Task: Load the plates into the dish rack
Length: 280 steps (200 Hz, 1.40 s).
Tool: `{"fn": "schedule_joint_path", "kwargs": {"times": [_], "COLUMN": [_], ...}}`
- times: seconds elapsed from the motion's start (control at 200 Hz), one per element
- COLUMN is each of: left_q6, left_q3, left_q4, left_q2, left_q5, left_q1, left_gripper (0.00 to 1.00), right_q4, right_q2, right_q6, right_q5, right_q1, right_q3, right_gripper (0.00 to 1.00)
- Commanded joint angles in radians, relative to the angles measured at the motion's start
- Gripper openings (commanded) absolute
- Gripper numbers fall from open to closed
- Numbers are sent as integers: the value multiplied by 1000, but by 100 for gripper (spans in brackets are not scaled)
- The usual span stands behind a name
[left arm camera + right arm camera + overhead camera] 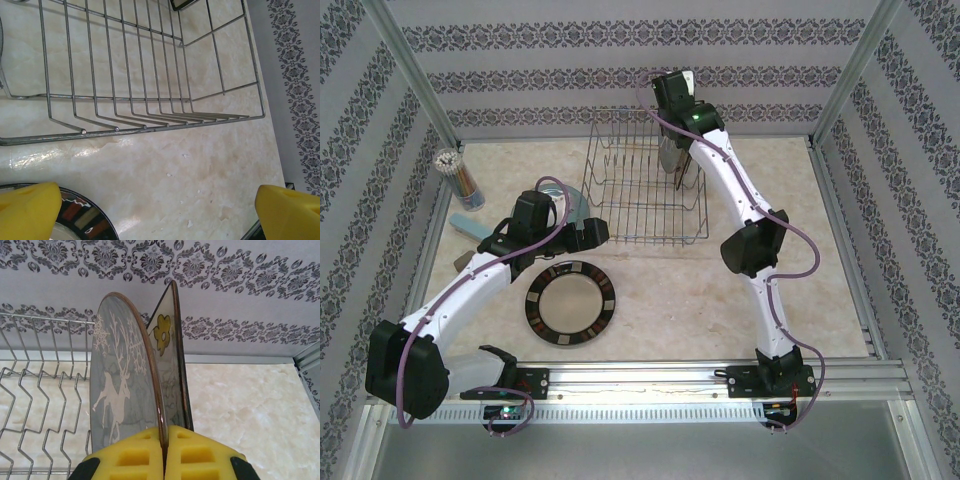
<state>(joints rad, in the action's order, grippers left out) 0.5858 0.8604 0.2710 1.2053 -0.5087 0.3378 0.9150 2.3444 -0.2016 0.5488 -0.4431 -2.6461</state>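
Note:
My right gripper [164, 440] is shut on the rim of the grey plate with white reindeer [122, 390], holding it upright over the dish rack [40, 390]. Just behind it stands the square floral plate [170, 335], also on edge. From above, the right gripper [673, 138] is at the right end of the wire dish rack [630, 190]. The dark-brown-rimmed plate [570, 305] lies flat on the table. My left gripper [588, 236] hovers between that plate and the rack's near edge, open and empty [160, 215]. A light-blue plate [575, 195] lies partly hidden under the left arm.
A cup of coloured pencils [450, 165] and a pale blue object [470, 225] sit at the left of the table. Patterned walls and metal posts enclose the workspace. The rack's near wire edge [140, 126] runs just ahead of the left fingers.

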Motion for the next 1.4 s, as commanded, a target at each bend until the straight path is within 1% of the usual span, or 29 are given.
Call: {"fn": "schedule_joint_path", "kwargs": {"times": [0.0, 0.63, 1.054, 1.299, 1.394], "left_q6": [-17, -4, -6, -6, -6], "left_q3": [3, -2, -13, -15, -10], "left_q4": [-5, -5, -9, -12, -6], "left_q2": [-9, -18, -26, -29, -27], "left_q5": [-19, -29, -20, -19, -21], "left_q1": [-17, -28, -26, -27, -27], "left_gripper": [100, 100, 100, 100, 100], "right_q4": [-122, -133, -129, -133, -137], "right_q2": [-11, 18, 67, 79, 70], "right_q6": [-5, -26, -41, -42, -33], "right_q5": [76, 132, 129, 150, 177], "right_q1": [-10, -20, -25, -32, -39], "right_q3": [-72, -80, -103, -105, -106], "right_gripper": [0, 0, 0, 0, 0]}}
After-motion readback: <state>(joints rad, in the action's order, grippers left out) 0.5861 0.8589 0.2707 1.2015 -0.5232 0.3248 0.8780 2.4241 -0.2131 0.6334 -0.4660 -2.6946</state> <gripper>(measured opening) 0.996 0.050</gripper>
